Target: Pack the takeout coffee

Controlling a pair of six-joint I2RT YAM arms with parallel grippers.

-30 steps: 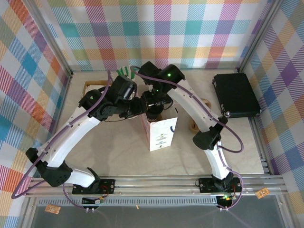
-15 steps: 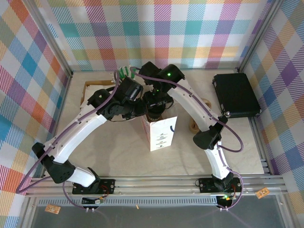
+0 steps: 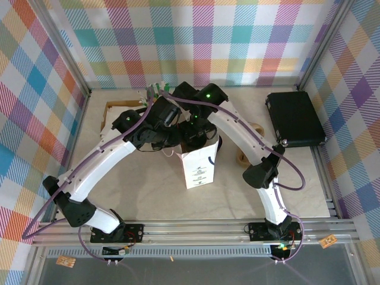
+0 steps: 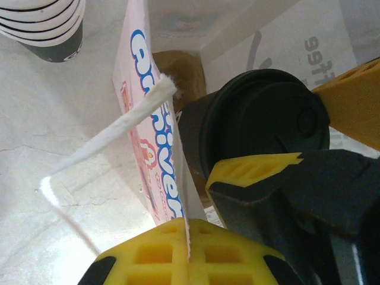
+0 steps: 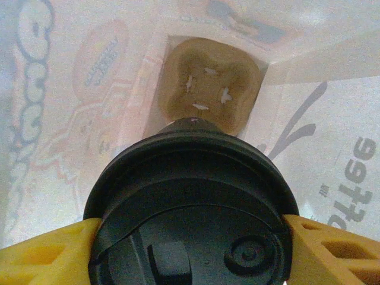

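The takeout coffee is inside the paper bag, above the pulp tray at its bottom

This is looking like a robotics lab test cell: bright plaid panels are walling in a pale table, aluminium framing is running along 6 o'clock carrying two cabled robot arms, and a black case is lying at 2 o'clock.

Both arms arc inward from their bases and meet above a white paper bag standing upright mid-table. The left gripper sits at the bag's left top edge, the right gripper over its open mouth; their fingers are hard to make out. A black case lies well apart at the right.
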